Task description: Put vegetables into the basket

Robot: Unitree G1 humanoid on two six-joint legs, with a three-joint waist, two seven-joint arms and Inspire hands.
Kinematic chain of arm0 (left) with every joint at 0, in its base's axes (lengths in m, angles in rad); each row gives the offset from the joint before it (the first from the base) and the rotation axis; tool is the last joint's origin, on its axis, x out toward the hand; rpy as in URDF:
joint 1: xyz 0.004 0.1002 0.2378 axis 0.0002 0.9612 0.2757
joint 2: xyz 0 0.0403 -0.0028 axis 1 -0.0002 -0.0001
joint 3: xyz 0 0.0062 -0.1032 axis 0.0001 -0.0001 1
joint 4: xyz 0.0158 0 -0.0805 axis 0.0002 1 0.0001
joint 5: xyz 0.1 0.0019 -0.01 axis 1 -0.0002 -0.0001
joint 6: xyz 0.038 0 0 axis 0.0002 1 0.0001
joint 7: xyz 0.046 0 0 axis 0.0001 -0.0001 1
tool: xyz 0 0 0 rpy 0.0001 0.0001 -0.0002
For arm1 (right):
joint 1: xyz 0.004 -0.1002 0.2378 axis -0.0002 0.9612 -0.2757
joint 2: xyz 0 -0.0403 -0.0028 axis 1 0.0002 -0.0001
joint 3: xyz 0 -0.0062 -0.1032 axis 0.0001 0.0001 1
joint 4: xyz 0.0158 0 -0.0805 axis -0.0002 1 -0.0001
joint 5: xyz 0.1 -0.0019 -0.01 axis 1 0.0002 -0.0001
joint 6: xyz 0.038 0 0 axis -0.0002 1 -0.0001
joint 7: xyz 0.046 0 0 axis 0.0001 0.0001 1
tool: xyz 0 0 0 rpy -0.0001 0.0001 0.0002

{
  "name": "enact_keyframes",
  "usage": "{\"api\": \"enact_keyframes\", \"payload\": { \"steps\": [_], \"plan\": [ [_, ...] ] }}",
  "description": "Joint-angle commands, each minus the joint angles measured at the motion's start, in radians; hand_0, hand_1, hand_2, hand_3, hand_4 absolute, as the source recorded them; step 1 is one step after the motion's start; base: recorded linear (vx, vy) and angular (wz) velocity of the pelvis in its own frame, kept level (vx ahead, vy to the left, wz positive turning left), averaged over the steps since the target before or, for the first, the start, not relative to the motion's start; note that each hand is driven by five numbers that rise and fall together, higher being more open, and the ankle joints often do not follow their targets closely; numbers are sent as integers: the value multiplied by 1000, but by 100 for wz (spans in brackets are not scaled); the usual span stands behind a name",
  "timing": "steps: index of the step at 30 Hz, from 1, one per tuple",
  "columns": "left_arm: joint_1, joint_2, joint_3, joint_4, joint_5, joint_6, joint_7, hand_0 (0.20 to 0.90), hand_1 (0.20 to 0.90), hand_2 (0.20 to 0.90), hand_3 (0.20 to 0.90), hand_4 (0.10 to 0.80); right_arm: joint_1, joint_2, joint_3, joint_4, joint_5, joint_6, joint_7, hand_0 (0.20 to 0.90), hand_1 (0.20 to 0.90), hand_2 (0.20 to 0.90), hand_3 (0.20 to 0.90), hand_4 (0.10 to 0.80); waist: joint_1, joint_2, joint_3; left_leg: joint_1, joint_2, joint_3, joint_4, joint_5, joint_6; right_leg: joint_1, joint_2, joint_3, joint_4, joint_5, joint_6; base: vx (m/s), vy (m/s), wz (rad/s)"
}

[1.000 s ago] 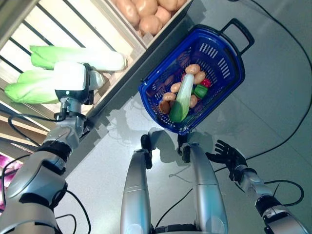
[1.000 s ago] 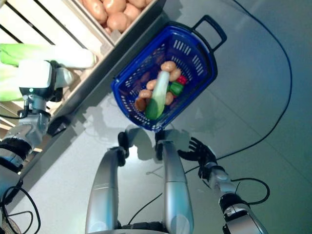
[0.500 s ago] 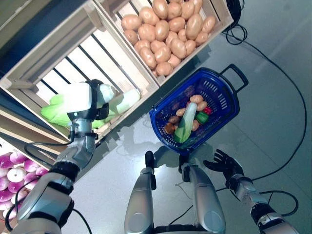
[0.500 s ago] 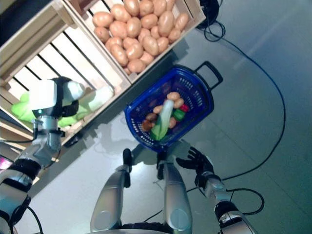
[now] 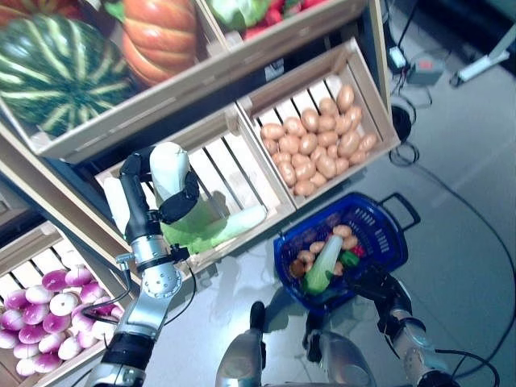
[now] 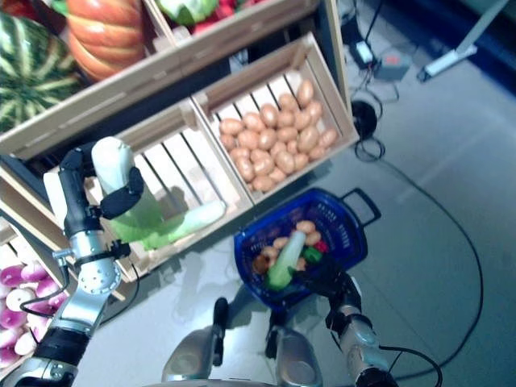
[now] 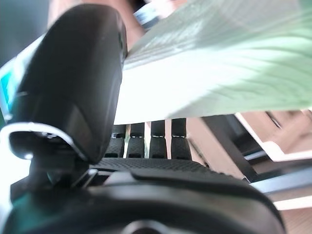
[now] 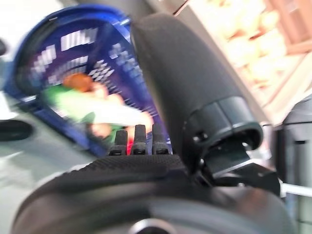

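Note:
My left hand is shut on a white and pale green cabbage and holds it upright in front of a wooden crate. In the left wrist view the thumb and fingers curl round the cabbage. The blue basket stands on the floor. It holds a long green and white vegetable, brown potatoes, a green pepper and something red. My right hand is open just beside the basket's near rim; its straight fingers reach over the basket.
The wooden stand with its crates and shelves rises to the left of and behind the basket. Another cabbage lies in the crate by my left hand. Cables and a small box lie on the grey floor at the far right.
The camera has tilted up, so more of the stand shows. My left hand has lifted the cabbage off the crate's slats and turned it upright. My right hand has come closer to the basket's rim.

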Motion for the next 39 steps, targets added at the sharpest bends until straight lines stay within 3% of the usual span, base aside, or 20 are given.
{"api": "enact_keyframes", "payload": {
  "steps": [1,2,3,4,7,11,13,18,30,39],
  "plan": [
    [-36,28,43,-109,-189,-176,-175,300,300,300,300,400,52,4,-30,-100,-47,-84,-41,900,900,900,900,800,2,-73,-110,-41,-33,5,-34,40,-7,101,-51,12,-134,98,39,134,-5,9],
    [-25,1,44,-149,-315,-164,-289,300,300,300,300,400,61,4,-31,-152,-69,-88,-46,900,900,900,900,800,2,-77,-127,-23,-34,3,-45,37,-4,111,-50,14,-140,101,41,125,-5,1],
    [-23,0,46,-152,-336,-162,-303,300,300,300,300,400,63,4,-31,-157,-71,-88,-47,900,900,900,900,800,2,-77,-129,-20,-34,3,-47,37,-4,112,-50,15,-140,101,41,112,-6,-2],
    [-13,-22,35,-178,-480,-134,-435,300,300,300,300,400,72,5,-35,-211,-84,-91,-38,900,900,900,900,800,0,-79,-141,-5,-35,4,-56,35,0,121,-50,17,-145,105,44,69,-7,-2],
    [-12,-50,1,-210,-556,-80,-554,300,300,300,300,400,71,-2,-31,-309,-133,-87,23,900,900,900,900,800,-8,-82,-156,18,-36,11,-67,27,8,131,-53,21,-153,111,50,39,-7,-3],
    [-15,-44,-29,-198,-569,-35,-603,300,300,300,300,400,64,-17,-23,-400,-103,-75,142,900,900,900,900,800,-15,-82,-169,45,-37,19,-78,23,14,145,-57,22,-161,115,55,21,1,-6],
    [-18,-31,-43,-200,-571,21,-655,300,300,300,300,400,61,-52,-22,-470,-52,-41,251,900,900,900,900,800,-21,-83,-185,67,-37,29,-89,20,19,158,-62,24,-170,120,63,20,6,-10],
    [-34,3,-82,-208,-562,78,-735,300,300,300,300,400,44,-142,-18,-574,8,18,394,900,900,900,900,800,-29,-86,-207,89,-34,46,-97,14,21,167,-63,34,-177,125,71,10,-1,-4],
    [-109,48,-202,-225,-571,102,-761,300,300,300,300,400,-67,-261,90,-671,139,229,570,900,900,900,900,800,-24,-91,-245,104,-30,59,-110,8,18,186,-66,40,-222,149,83,5,-1,-5],
    [-90,64,-213,-244,-613,90,-745,300,300,300,300,400,-89,-288,165,-702,150,328,592,900,900,900,900,800,-18,-86,-267,105,-29,60,-110,5,14,185,-68,46,-230,154,85,0,0,0]
  ]
}}
